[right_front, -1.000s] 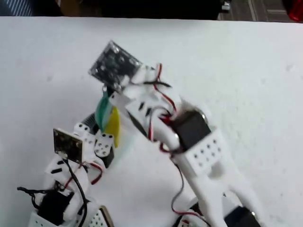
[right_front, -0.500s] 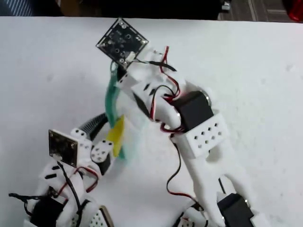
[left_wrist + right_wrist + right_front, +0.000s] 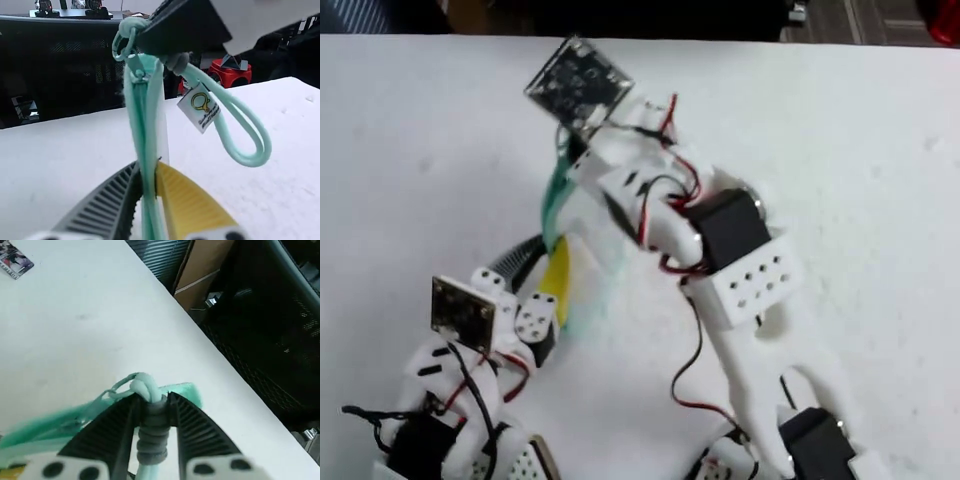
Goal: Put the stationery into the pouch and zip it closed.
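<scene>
White counter [image 3: 840,150] is stretching out under both arms, with dark mesh furniture [image 3: 260,340] looming past its far edge. And look at this: the mint pouch [image 3: 145,115] is hanging between the two arms, raised off the surface and standing on edge.

The left end effector [image 3: 150,185] is pinching the pouch's near end, grey ribbed jaw on one side and yellow jaw on the other, pressed right onto the fabric. Up at the far end, the right end effector [image 3: 151,400] is squeezing together on the zip cord [image 3: 235,135], gripping it at the grey knot while the mint loop is drooping free, a small paper tag [image 3: 200,107] dangling beside it.

By my reading they are working on the zip, and the slider is sitting close to the right arm's end (whether the stationery is inside, I cannot tell).

Now the danger. That knot is a slim, rounded hold, so a hard tug is risking the cord popping out of the jaws. If the pull is running off the zipper's line, the slider could be jamming or snagging fabric. And if the left pinch is giving way, the whole pouch is swinging off after the cord.
</scene>
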`<state>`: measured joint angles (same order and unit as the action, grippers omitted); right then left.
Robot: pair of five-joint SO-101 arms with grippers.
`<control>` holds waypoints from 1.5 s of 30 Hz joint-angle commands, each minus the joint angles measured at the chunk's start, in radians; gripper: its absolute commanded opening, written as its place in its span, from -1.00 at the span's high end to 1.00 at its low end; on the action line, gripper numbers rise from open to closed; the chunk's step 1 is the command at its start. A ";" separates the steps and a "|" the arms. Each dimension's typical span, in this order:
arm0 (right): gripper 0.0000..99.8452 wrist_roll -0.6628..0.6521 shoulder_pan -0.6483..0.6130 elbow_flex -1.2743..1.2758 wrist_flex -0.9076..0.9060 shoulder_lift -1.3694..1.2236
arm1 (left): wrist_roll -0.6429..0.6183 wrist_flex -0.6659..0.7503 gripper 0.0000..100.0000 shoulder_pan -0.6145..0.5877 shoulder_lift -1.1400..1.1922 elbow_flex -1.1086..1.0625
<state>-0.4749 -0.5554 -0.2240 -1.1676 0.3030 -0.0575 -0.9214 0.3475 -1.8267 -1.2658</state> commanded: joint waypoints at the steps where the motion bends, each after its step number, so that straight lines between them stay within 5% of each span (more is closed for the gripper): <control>1: 0.97 -0.005 0.096 -0.043 0.054 0.002 | 0.017 0.014 0.96 0.028 -0.002 0.009; 21: 0.97 -0.005 0.404 -0.092 0.237 -0.251 | 0.089 -0.012 0.96 0.030 -0.002 0.012; 45: 0.97 0.000 0.406 -0.218 0.104 -0.334 | 0.107 -0.014 0.96 0.030 -0.002 0.012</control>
<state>-0.4780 -0.2302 -0.3805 -1.0694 -0.0330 0.0361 -0.9122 0.3644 -1.8174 -1.2658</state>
